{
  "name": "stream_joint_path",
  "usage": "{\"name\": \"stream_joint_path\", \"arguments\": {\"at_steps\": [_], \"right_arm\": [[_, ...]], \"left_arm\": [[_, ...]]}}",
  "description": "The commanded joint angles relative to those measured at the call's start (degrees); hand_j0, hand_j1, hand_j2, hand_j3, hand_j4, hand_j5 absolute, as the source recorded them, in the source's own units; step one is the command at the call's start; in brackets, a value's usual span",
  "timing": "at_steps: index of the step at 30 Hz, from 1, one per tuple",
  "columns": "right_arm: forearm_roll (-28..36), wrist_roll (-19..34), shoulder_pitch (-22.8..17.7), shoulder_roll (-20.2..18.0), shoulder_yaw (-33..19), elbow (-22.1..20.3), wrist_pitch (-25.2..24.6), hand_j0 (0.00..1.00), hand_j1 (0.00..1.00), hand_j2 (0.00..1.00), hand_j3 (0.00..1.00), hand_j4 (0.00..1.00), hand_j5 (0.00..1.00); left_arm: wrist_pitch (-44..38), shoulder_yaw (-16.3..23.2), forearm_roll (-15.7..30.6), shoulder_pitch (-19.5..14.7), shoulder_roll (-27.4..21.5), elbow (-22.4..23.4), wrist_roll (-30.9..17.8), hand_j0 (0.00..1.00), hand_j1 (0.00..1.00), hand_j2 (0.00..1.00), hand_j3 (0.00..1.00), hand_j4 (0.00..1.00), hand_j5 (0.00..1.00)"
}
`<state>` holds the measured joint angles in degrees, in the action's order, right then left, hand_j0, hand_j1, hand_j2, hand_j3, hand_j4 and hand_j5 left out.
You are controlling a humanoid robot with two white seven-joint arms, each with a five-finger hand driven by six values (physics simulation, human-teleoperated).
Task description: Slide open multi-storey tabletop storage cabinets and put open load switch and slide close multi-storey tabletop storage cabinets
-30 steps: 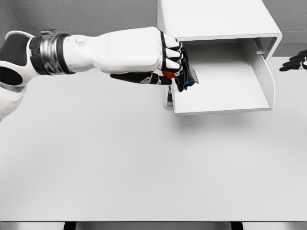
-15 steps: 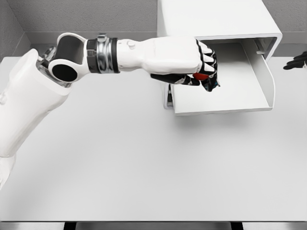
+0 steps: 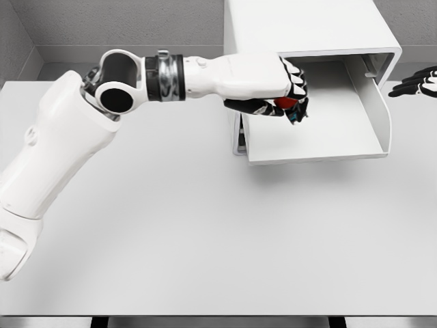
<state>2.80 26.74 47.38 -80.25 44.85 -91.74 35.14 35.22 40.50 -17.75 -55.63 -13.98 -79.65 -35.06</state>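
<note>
Above the pulled-out drawer [image 3: 321,116] of the white cabinet [image 3: 307,27], we are holding our left hand [image 3: 283,92] with its fingers curled tight around the load switch [image 3: 288,104], whose red part is peeking out between them over the drawer's left side. At the right edge of the table [image 3: 205,232], our right hand [image 3: 415,83] is showing only its dark fingers, stretched out loosely and gripping nothing.

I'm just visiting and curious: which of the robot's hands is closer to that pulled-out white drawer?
Left. The left hand is over the open drawer, holding a small red and black load switch. The right hand shows at the picture's right edge, beside the drawer's far side.
</note>
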Motion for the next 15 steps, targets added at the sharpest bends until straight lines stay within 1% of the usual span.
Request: {"name": "stream_joint_path", "arguments": {"at_steps": [1, 2, 3, 5, 8, 10, 13, 15], "right_arm": [[0.3, 0.0, 0.0, 0.0, 0.0, 0.1, -0.1, 1.00, 1.00, 1.00, 1.00, 1.00, 1.00], [0.3, 0.1, 0.0, 0.0, 0.0, 0.0, -0.1, 1.00, 1.00, 1.00, 1.00, 1.00, 1.00], [0.2, 0.1, 0.0, -0.1, 0.0, 0.0, -0.1, 1.00, 1.00, 1.00, 1.00, 1.00, 1.00], [0.3, 0.0, 0.0, 0.0, 0.0, 0.0, -0.1, 1.00, 1.00, 1.00, 1.00, 1.00, 1.00], [0.3, 0.0, 0.0, 0.1, 0.0, -0.1, -0.1, 1.00, 1.00, 1.00, 1.00, 1.00, 1.00], [0.3, 0.0, 0.0, 0.2, 0.0, -0.3, -0.1, 1.00, 1.00, 1.00, 1.00, 1.00, 1.00], [0.3, -0.1, 0.0, 0.4, 0.0, -0.3, -0.1, 1.00, 1.00, 1.00, 1.00, 1.00, 1.00], [0.3, -0.1, 0.0, 0.4, 0.0, -0.4, -0.1, 1.00, 1.00, 1.00, 1.00, 1.00, 1.00]], "left_arm": [[-0.2, -0.1, -1.0, 0.0, 0.8, 1.3, 0.1, 0.46, 0.46, 0.46, 0.46, 0.46, 0.46], [-0.2, -0.1, -3.0, 0.0, 1.3, 1.3, 0.1, 0.47, 0.47, 0.47, 0.47, 0.47, 0.47], [-0.2, -0.1, -3.4, 0.1, 1.7, 1.4, 0.1, 0.47, 0.47, 0.47, 0.47, 0.47, 0.47], [-0.2, -0.1, -4.7, 0.1, 2.1, 3.3, 0.1, 0.47, 0.47, 0.47, 0.47, 0.47, 0.47], [-0.2, -0.1, -5.5, 0.1, 2.8, 5.0, 0.1, 0.47, 0.47, 0.47, 0.47, 0.47, 0.47], [-0.2, -0.3, -7.4, 0.1, 3.4, 6.0, 0.1, 0.47, 0.47, 0.47, 0.47, 0.47, 0.47], [-0.2, -0.4, -7.4, 0.1, 3.4, 5.9, 0.1, 0.50, 0.50, 0.50, 0.50, 0.50, 0.50], [-0.2, -0.6, -7.3, 0.1, 3.4, 5.8, 0.1, 0.73, 0.73, 0.73, 0.73, 0.73, 0.73]]}}
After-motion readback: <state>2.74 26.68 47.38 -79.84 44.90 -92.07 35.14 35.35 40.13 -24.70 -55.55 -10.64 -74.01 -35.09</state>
